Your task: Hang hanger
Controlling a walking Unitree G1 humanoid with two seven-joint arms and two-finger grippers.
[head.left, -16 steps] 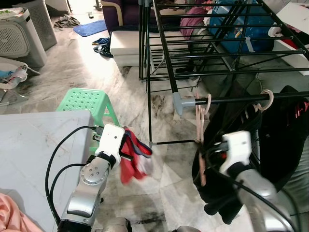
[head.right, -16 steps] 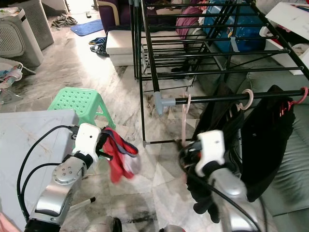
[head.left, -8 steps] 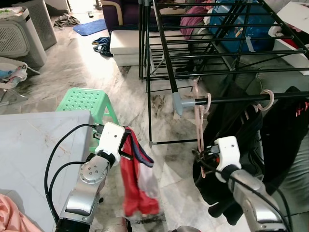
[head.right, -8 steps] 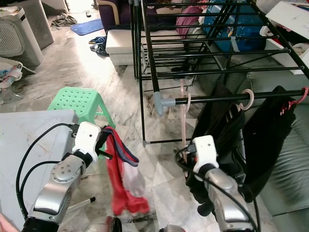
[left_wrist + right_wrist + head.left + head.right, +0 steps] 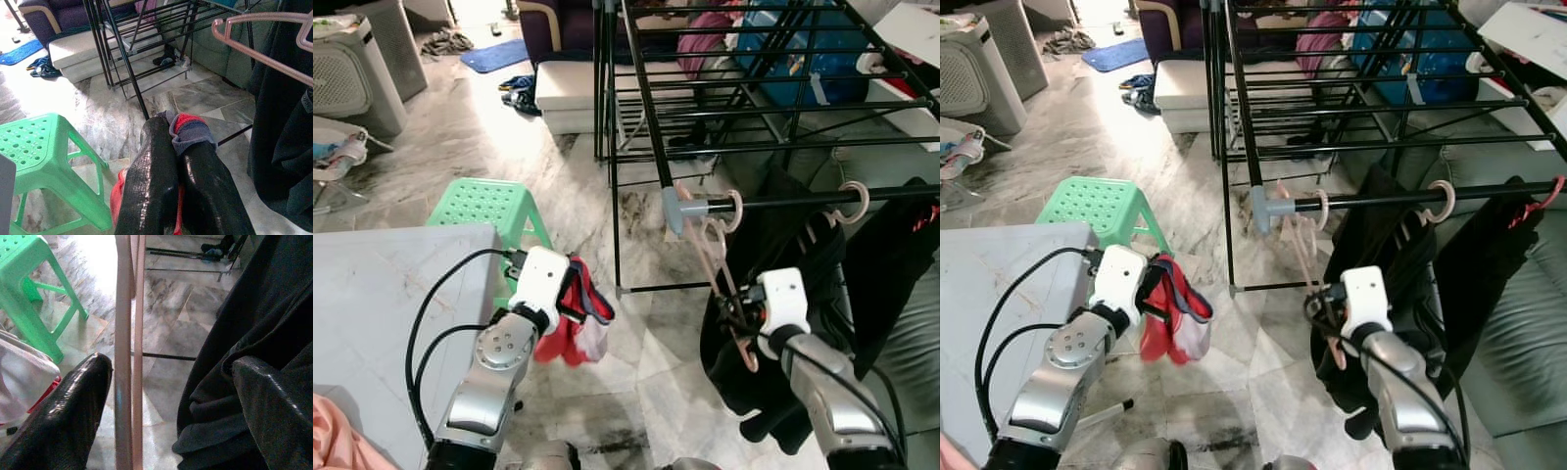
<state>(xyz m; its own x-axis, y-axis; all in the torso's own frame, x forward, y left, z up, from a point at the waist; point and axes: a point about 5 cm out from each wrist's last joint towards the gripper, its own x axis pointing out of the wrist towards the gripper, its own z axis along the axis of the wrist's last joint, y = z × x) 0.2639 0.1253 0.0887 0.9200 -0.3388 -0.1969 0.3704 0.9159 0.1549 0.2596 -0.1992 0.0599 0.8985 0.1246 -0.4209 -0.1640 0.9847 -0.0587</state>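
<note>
My right gripper (image 5: 166, 396) sits wide open around the pink hanger (image 5: 713, 257), hooked at the rack rail's (image 5: 803, 202) end; left gripper (image 5: 178, 161) pinches red cloth (image 5: 576, 318), clearer from the wrist

A lived-in home: a marble-tiled floor (image 5: 480, 147) with a black clothes drying rack (image 5: 724, 88), dark garments (image 5: 773, 255) hung on it, a green plastic stool (image 5: 489, 211), a cushioned chair (image 5: 558, 59), a blue mat (image 5: 496, 56) and a grey tabletop (image 5: 382, 294)
</note>
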